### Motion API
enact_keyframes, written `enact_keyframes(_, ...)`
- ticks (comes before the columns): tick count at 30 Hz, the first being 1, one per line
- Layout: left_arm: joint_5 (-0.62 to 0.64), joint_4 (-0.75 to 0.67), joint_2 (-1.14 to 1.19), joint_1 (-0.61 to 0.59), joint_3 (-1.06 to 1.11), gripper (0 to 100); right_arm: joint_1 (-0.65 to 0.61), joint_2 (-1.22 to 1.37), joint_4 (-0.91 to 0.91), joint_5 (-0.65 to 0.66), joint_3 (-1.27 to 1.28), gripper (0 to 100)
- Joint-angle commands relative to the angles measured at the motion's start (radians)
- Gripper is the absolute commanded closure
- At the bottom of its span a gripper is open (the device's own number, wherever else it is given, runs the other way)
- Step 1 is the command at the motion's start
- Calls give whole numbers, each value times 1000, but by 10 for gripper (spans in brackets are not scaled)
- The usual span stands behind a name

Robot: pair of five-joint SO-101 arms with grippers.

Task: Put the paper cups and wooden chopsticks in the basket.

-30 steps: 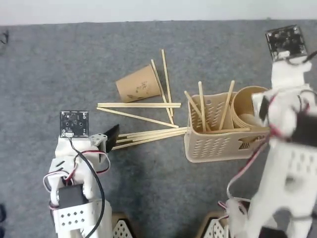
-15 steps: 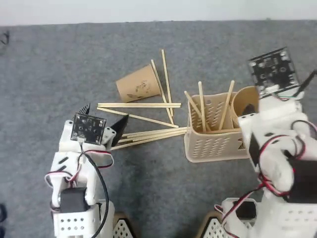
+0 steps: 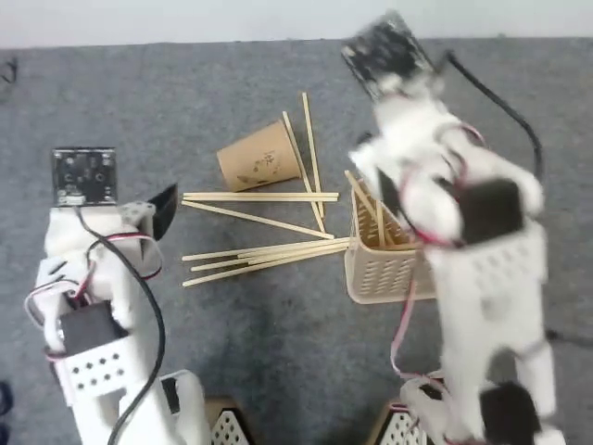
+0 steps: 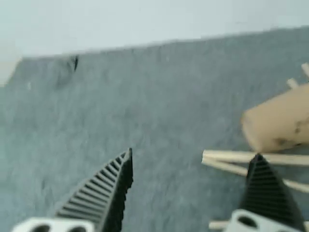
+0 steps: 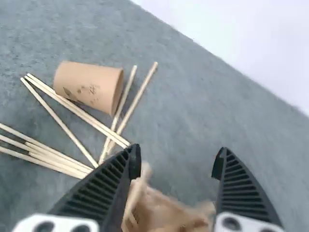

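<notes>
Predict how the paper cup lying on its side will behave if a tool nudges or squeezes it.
The paper cup tapers, so a nudge would probably roll it in a curve. Its thin paper wall likely dents under a firm squeeze.

Grey carpet [image 3: 111, 111], pale wall [image 3: 185, 19].

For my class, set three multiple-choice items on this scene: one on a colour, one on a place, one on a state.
1. The basket is: A blue; B beige; C black.
2. The paper cup on its side lies: A in the basket; B on another cup; C on the grey mat by loose chopsticks.
3. The left gripper is: A open, empty; B shut on a chopstick; C shut on the cup.
Key: B, its walls are beige; C, it rests on the mat; A, its jaws stand apart, nothing between.
</notes>
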Motion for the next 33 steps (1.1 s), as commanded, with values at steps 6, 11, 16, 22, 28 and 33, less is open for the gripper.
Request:
enact_keyframes(6,44,-123,9,-72,283,648,-120,237,-84,-9,-172,747)
enact_keyframes(11,52,-146,9,-72,295,648,-220,355,-222,-5,-126,747)
enact_keyframes(16,48,-129,9,-74,311,648,-219,541,-349,-5,-124,747)
enact_keyframes(22,48,-133,9,-68,314,648,-225,711,-410,-11,-126,747)
enact_keyframes(28,48,-137,11,-66,325,648,-199,777,-460,-11,-149,747)
enact_keyframes(33,48,-137,11,-66,325,648,-162,816,-479,-11,-195,747)
